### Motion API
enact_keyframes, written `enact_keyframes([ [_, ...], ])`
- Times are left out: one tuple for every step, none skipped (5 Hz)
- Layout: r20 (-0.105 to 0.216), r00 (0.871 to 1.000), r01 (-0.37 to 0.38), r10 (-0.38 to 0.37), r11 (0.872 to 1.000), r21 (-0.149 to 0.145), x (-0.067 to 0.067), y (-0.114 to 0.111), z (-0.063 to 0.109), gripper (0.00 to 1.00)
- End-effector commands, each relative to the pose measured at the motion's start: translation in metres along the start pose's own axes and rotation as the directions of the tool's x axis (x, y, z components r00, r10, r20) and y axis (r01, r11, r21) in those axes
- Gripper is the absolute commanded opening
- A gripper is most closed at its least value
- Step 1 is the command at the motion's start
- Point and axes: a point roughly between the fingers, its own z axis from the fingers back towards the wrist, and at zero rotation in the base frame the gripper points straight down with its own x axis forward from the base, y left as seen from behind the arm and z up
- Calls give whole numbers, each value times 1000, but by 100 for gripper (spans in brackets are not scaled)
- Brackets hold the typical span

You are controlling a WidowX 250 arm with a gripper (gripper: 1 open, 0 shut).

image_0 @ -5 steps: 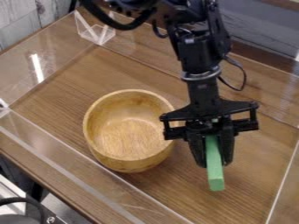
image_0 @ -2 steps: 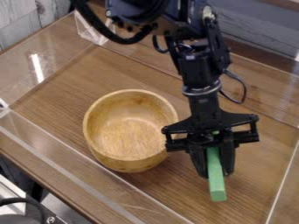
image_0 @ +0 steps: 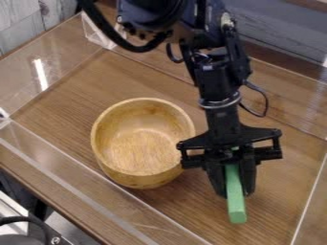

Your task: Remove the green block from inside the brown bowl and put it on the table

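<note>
The green block (image_0: 235, 193) hangs upright just right of the brown bowl (image_0: 141, 142), its lower end at or just above the table (image_0: 76, 91); I cannot tell whether it touches. My gripper (image_0: 230, 158) points straight down and is shut on the block's upper end. The black arm rises behind it toward the top of the view. Nothing lies inside the bowl, whose light wood floor shows fully. The block stands clear of the bowl's rim by a small gap, but the gripper's left side overlaps the rim in view.
Clear acrylic walls (image_0: 121, 196) run along the table's near and left edges. A transparent bracket (image_0: 102, 36) sits at the far left corner. Cables (image_0: 15, 230) lie outside the wall at bottom left.
The gripper with the green block has sunk a little toward the table and shifted slightly away from the bowl. The bowl has stayed in place.
</note>
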Motion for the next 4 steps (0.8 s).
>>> enact_keyframes([
  [13,1000,7,-7,1000,-18,1,-3,6,0],
  [8,1000,8,-8,1000,-18,1,-2,5,0],
  [3,1000,10,-10,1000,-18,1,-2,5,0],
  [-1,1000,12,-12,1000,-17,1,-1,5,0],
])
